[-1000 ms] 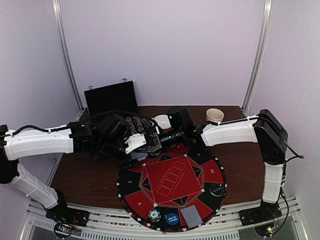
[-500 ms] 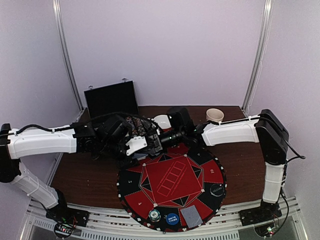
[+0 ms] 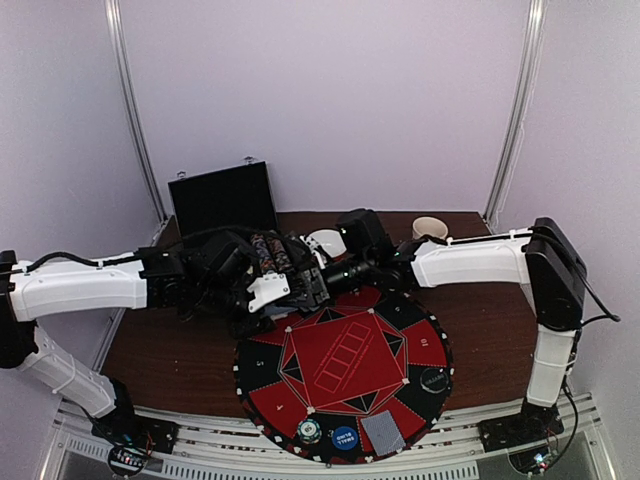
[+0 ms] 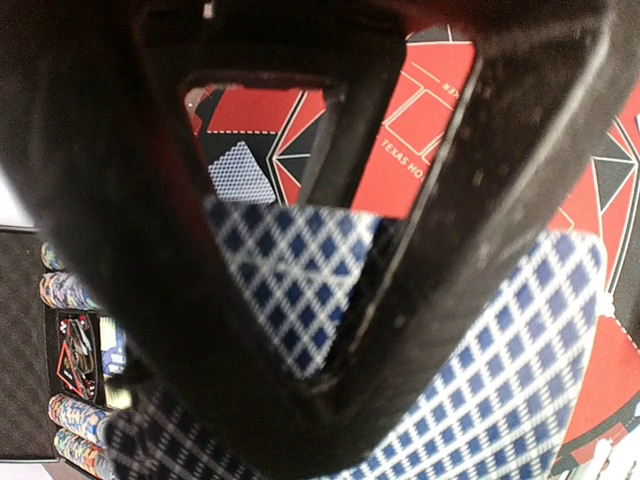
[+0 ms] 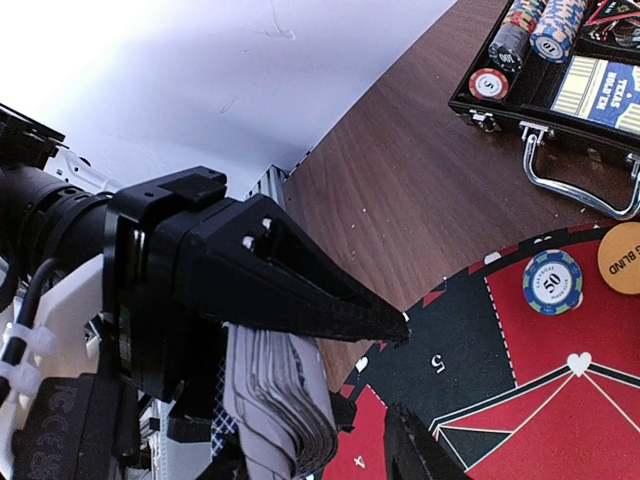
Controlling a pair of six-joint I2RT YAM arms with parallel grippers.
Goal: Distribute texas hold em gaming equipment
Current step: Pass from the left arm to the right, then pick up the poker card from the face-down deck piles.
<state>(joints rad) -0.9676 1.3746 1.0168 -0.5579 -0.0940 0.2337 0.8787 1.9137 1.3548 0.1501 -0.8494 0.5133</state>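
Observation:
Both grippers meet over the mat's far-left edge. My left gripper (image 3: pixel 283 292) is shut on a deck of cards (image 4: pixel 290 270) with blue-checked backs, which fills its wrist view. The right wrist view shows that deck (image 5: pixel 285 410) edge-on, close under the upper finger (image 5: pixel 300 290). My right gripper (image 5: pixel 400 368) stands open, its fingertips apart over the mat's black "5" field. A small pile of cards (image 3: pixel 382 432), a blue-white chip (image 3: pixel 308 431), a blue disc (image 3: pixel 344 437) and a black disc (image 3: pixel 432 380) lie on the mat's near rim. An orange disc (image 5: pixel 622 258) lies beside another chip on the mat's far side.
The round red-and-black mat (image 3: pixel 300 395) covers the near table. Behind the grippers stands the open black briefcase (image 3: pixel 222 197), with chip stacks (image 5: pixel 530 30) in its tray. A white bowl (image 3: pixel 325 242) and a paper cup (image 3: pixel 430 230) stand at the back.
My left gripper's jaws have closed onto the deck. My right gripper's jaws have opened off it. Both arms have hardly moved.

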